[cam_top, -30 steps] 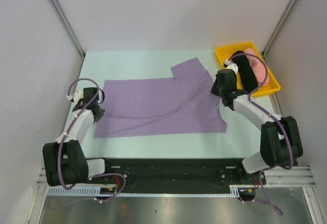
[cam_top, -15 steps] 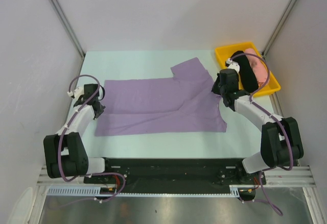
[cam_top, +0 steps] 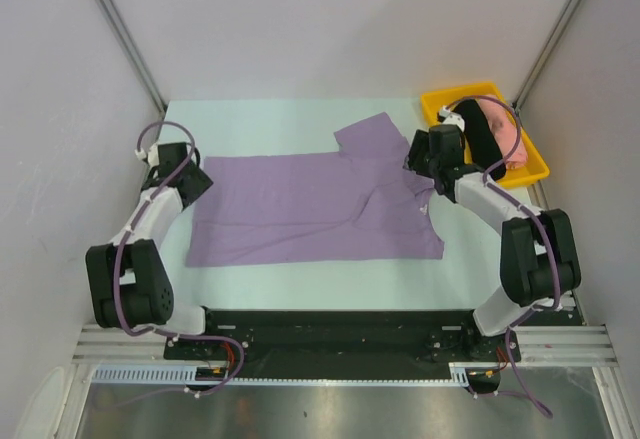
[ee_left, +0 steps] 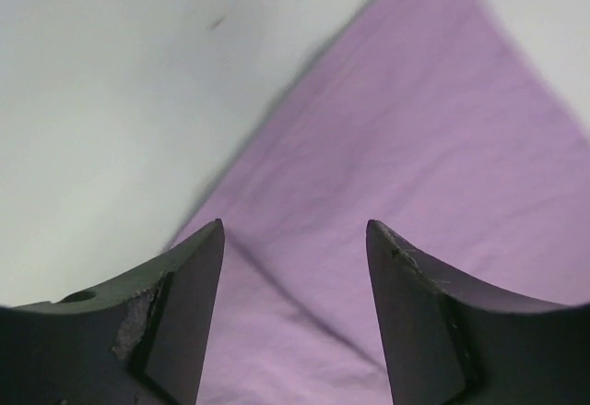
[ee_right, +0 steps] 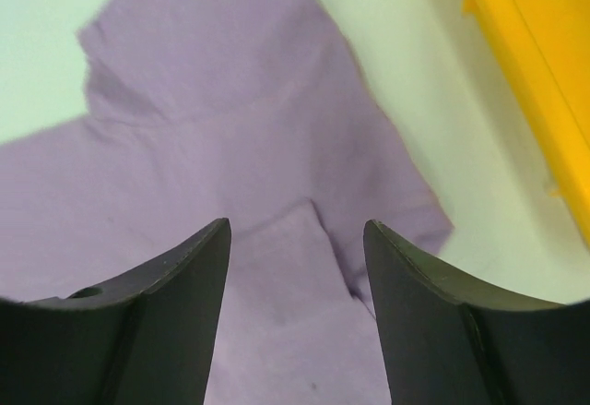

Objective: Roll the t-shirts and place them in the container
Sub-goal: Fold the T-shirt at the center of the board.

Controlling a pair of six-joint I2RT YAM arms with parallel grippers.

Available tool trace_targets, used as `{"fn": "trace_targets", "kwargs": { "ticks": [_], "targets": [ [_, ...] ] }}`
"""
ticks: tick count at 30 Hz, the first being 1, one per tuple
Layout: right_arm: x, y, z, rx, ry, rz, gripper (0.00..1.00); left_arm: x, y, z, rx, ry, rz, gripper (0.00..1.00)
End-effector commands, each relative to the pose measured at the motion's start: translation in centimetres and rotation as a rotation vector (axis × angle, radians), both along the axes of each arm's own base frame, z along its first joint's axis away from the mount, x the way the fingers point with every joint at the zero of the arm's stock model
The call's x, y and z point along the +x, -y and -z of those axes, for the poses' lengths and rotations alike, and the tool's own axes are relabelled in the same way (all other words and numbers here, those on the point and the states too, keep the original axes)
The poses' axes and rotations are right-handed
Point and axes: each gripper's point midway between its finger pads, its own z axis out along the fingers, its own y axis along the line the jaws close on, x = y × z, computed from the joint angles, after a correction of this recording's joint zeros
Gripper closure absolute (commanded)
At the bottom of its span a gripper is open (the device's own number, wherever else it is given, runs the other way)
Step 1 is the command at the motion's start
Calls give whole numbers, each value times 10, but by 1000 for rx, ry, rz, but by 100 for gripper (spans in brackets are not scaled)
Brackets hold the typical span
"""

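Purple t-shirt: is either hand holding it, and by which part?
Nothing is held. The left hand and right hand stand open over the spread light purple cotton t-shirt, no cloth pinched.

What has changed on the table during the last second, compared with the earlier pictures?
Both arms moved away from their bases: the left gripper along the t-shirt's left edge, the right gripper toward the far sleeve. Both pairs of jaws, shut before, now stand open and hold nothing. The t-shirt lies spread flat as before, and the yellow tray did not move.
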Motion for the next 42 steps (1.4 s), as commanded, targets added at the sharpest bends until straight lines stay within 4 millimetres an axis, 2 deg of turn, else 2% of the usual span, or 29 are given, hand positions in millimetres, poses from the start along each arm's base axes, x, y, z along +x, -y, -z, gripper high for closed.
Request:
{"fn": "trace_targets", "kwargs": {
  "ticks": [1,3,4,5,9,10,11,13,14,15,16,17,18,21,28,38,42],
  "targets": [
    [39,-24,-26,48,70,-50,36,76,29,-58,-12,210,210,32],
    [50,-33,-28,64,73,-84,37,96,38,-61,-3,222,267,31],
    [53,-36,-18,66,49,-90,38,102,44,-59,-4,222,293,32],
    [52,-39,-15,75,33,-98,42,110,46,-53,-2,200,311,32],
    [39,-56,-2,29,-22,-132,42,128,56,-44,19,168,375,33],
    [35,-60,0,13,-29,-142,42,133,58,-49,37,174,377,33],
    [32,-63,1,-3,-36,-146,41,135,56,-48,48,169,373,33],
    [23,-82,0,-9,-46,-187,44,138,54,-40,58,147,364,33],
    [17,-85,4,-23,-70,-188,49,139,53,-39,55,137,357,33],
    [7,-102,6,-32,-81,-221,51,139,54,-32,49,122,359,33],
    [1,-108,8,-42,-91,-224,53,138,56,-28,31,117,362,34],
    [-5,-110,14,-77,-110,-210,56,139,58,-26,25,124,362,34],
    [-14,-124,19,-91,-121,-237,58,138,60,-26,16,129,363,34],
    [-26,-136,38,-113,-172,-236,61,134,67,-22,-17,133,372,34],
    [-33,-139,71,-133,-262,-201,63,129,69,-23,-23,120,386,34],
    [-31,-142,82,-151,-275,-184,62,128,71,-21,-26,112,401,34],
    [-29,-147,81,-151,-264,-192,62,127,71,-19,-25,104,403,34]
  ]
}}
